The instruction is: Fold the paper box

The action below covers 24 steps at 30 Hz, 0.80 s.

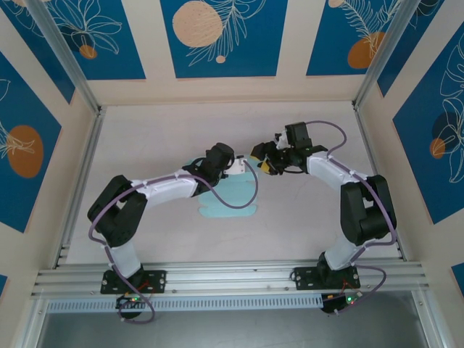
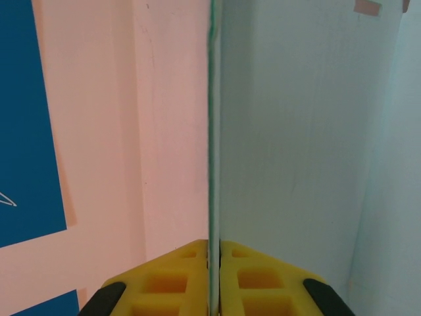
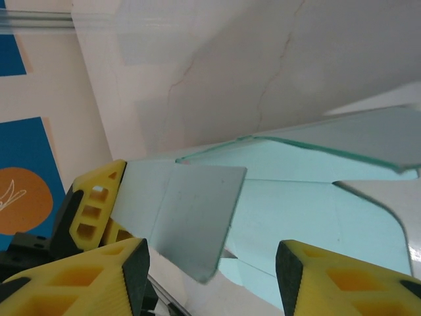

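Overhead view: the paper box (image 1: 226, 207) lies mostly flat, a pale blue sheet just below centre frame on the pale table (image 1: 145, 145), between the two arms. Its upper part is hidden under the left arm's wrist, and a purple cable (image 1: 254, 190) loops across it. The left gripper (image 1: 233, 166) and right gripper (image 1: 264, 161) sit near each other at centre frame, just above the visible sheet, tips facing.

Left wrist view: the left gripper (image 2: 214, 247) is clenched on the paper box (image 2: 296, 131). Both yellow fingers (image 2: 256, 270) press flat against a thin panel seen edge-on, running straight up the middle of the frame. The panel's pale blue face takes up the right half.

Right wrist view: the right gripper (image 3: 212, 253) is released. Its yellow fingers (image 3: 85, 270) stand well apart at lower left and lower right. A grey-blue flap of the paper box (image 3: 191, 210) hangs in the gap between them. It is clear of the lower-right finger; I cannot tell whether it brushes the lower-left one. The left gripper (image 3: 92, 210), at the left of the frame, pinches that flap's far edge. The rest of the sheet spreads to the right, with a round-cornered tab at right and another panel tilted up along the upper right.
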Available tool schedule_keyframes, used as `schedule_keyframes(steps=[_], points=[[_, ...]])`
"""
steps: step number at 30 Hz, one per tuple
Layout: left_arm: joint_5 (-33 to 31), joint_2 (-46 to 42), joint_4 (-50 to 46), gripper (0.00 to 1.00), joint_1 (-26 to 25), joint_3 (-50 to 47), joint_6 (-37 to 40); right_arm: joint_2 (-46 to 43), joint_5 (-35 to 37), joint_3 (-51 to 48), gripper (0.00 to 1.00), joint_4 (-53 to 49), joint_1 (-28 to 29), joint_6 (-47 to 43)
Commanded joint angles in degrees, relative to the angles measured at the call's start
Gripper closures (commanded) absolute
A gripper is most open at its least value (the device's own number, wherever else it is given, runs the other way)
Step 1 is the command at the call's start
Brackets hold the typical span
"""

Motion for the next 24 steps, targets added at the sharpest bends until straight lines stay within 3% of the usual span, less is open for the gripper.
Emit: schedule_keyframes(steps=[1,11,17,24], points=[[-0.50,-0.14,4.00,0.90,-0.72,-2.00,0.57,1.09,-1.68,0.60,0.44,3.92,0.84,3.23],[-1.09,0.67,6.75,0.90,-0.74,-2.70,0.39,5.25,-1.76,3.45,0.47,6.33,1.76,6.06],[-0.68,0.90,7.12,0.90,-0.77,-2.92,-0.48,6.60,-1.52,0.51,0.66,11.40,2.17,8.46],[5.32,-3.24,4.00,0.73,-0.78,-5.42,-1.72,7.12,-0.68,-0.64,0.89,14.11,2.12,7.75]])
